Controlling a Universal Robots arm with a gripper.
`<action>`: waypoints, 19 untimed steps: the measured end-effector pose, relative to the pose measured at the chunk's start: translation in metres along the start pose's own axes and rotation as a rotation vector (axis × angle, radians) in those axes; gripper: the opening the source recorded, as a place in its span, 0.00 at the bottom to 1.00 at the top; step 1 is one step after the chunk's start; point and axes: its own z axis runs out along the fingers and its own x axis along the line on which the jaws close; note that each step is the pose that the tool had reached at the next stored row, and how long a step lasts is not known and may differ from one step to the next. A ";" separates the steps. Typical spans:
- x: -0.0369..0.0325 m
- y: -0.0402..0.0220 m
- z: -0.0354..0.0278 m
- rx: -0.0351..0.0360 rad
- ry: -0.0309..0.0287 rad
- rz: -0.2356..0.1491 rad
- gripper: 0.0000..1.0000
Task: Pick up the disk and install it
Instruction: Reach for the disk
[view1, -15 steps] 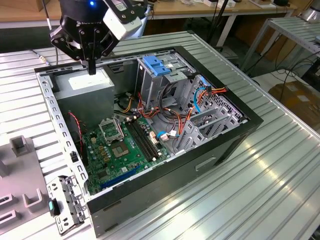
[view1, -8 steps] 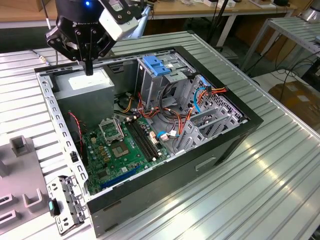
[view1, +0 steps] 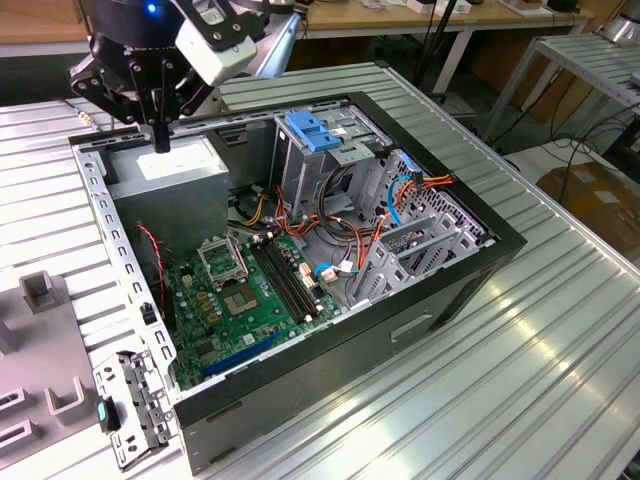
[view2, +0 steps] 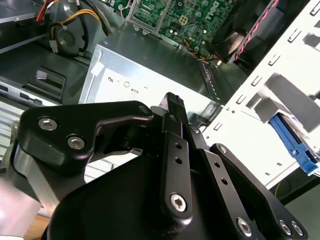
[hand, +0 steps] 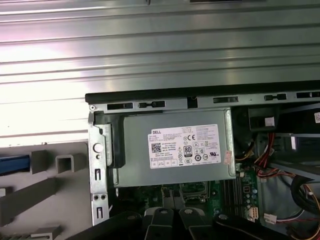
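Fingers (view1: 160, 132) of the gripper (view1: 160, 143) are pressed together with nothing between them, poised over the grey power supply box (view1: 175, 170) in a corner of the open computer case (view1: 400, 320). The disk (view2: 296, 146) lies well apart from them, outside the case beyond its perforated side wall (view2: 250, 125), among grey fixture blocks (hand: 65, 162). Both wrist views cut it off at the picture edge, so only a strip of blue plastic rail is clear; its metal face and label cannot be made out.

Bright, glare on ribbed table (hand: 150, 50)
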 end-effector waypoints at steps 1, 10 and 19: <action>0.0036 -0.0003 0.0000 -0.0005 0.0001 0.000 0.11; 0.0192 -0.0015 -0.0001 -0.0017 0.0006 0.000 0.11; 0.0340 -0.0026 -0.0001 -0.0022 0.0007 0.000 0.11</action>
